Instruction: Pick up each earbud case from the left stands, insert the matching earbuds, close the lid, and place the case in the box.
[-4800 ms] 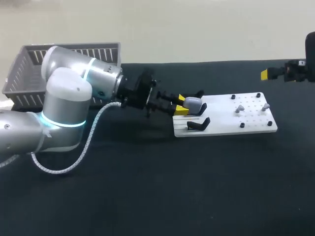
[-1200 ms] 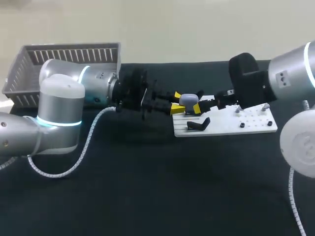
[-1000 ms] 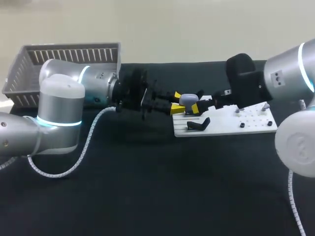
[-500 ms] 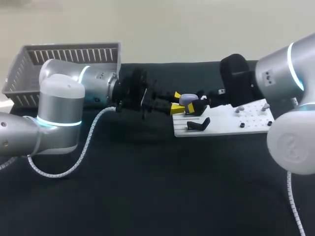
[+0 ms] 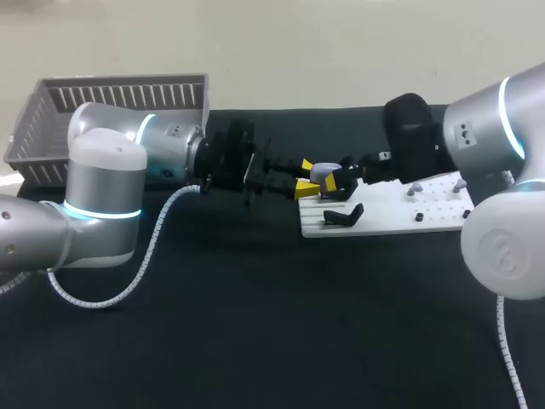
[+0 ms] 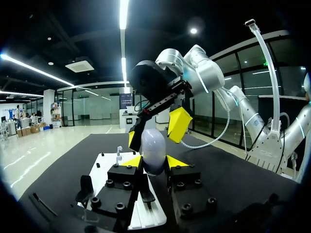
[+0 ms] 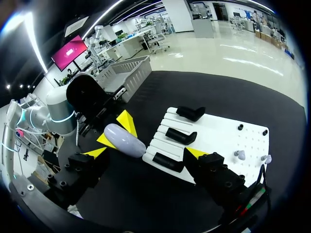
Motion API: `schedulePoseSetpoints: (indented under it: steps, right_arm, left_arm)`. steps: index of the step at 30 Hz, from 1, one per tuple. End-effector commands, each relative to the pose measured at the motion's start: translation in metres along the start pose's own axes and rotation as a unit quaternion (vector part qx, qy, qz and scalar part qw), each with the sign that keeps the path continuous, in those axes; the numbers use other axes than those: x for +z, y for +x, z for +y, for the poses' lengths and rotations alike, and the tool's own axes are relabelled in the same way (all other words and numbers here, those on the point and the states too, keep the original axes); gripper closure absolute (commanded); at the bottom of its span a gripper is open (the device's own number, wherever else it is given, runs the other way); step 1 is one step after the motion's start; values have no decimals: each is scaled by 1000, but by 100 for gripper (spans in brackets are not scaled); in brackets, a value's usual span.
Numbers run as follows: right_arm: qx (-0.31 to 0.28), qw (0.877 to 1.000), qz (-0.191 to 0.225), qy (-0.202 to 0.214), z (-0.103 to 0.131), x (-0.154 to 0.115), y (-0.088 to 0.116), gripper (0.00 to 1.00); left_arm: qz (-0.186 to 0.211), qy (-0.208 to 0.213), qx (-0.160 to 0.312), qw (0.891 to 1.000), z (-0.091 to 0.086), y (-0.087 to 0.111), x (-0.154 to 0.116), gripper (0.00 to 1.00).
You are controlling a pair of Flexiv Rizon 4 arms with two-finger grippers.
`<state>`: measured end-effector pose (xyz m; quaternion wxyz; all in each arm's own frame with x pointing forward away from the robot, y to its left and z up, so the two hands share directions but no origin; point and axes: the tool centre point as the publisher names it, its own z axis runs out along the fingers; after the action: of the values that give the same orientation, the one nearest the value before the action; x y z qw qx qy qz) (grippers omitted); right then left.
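Observation:
A pale lavender earbud case (image 5: 322, 175) hangs just above the left end of the white board (image 5: 392, 213), lid closed, with my left gripper (image 5: 307, 179) shut on it. In the left wrist view the case (image 6: 154, 148) stands upright between my own yellow tips (image 6: 154, 161). My right gripper (image 5: 342, 176) comes from the other side, and its open fingers (image 6: 180, 125) flank the case's top without pinching it. The right wrist view shows the case (image 7: 124, 139) between its wide-open fingers (image 7: 146, 153), held by the left gripper (image 7: 115, 131). Two small grey earbuds (image 5: 415, 188) (image 5: 460, 182) stand on the board's right half.
Black stands (image 5: 342, 215) sit on the board's left part, three of them in the right wrist view (image 7: 181, 136). A grey slatted basket (image 5: 111, 106) stands at the back left, behind my left arm. Black pegs (image 5: 419, 218) dot the board's right half.
My right arm has slid left until its open fingers reached around the case. The left arm and the case have moved only a little.

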<state>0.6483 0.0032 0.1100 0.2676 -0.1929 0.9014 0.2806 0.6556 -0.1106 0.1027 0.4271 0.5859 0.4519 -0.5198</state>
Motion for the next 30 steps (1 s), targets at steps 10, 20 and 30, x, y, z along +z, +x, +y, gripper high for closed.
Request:
schedulePoseSetpoints:
  steps: [10,20,30]
  right_arm:
    - [0,1000,0,7,-5,1,-4,0]
    - [-8,1000,-15,14,-5,-5,-17,0]
    - [-19,997,-51,61,-13,-35,-32,0]
  left_arm:
    - [-1,-1,1,1000,0,1,0,100]
    - [-1,-1,1,1000,0,1,0,100]
    - [-1,-1,1,1000,0,1,0,100]
